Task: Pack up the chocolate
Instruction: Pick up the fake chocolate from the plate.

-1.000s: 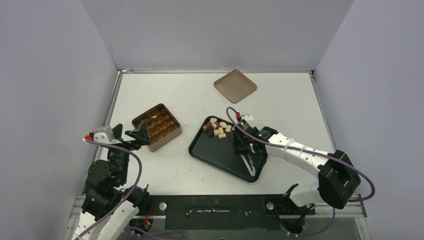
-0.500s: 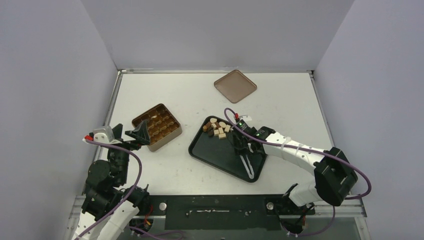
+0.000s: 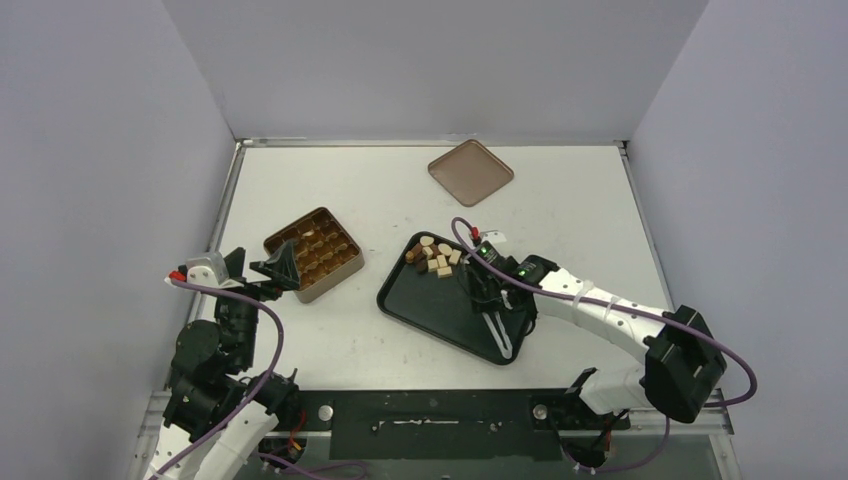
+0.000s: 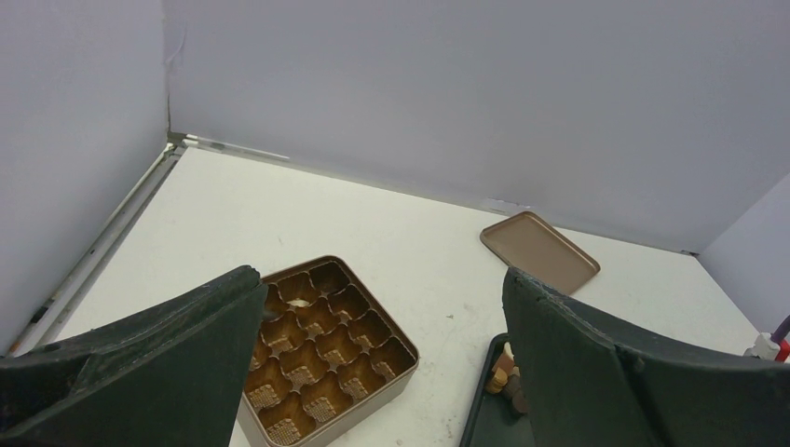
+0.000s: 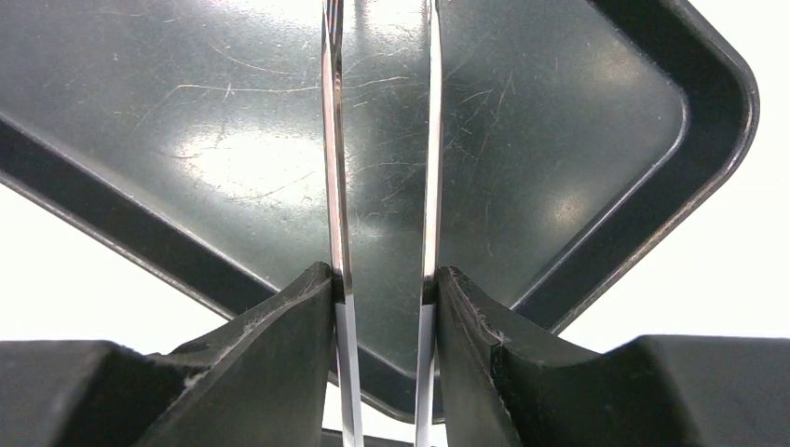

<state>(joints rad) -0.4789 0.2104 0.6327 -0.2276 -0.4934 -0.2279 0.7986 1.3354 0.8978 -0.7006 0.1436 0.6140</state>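
The left arm (image 3: 205, 360) and right arm (image 3: 600, 312) had white shells on black joints. A purple cable (image 3: 277, 335) ran along each. The fingers (image 4: 158, 354) were dark wedges.

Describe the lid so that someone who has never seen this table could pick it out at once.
On the white table, look to the far edge, just right of the middle: the lid lies there alone. It is a flat, plain pinkish-brown square with rounded corners, unlike the gold tin with its grid of cups and the black tray nearer the arms.
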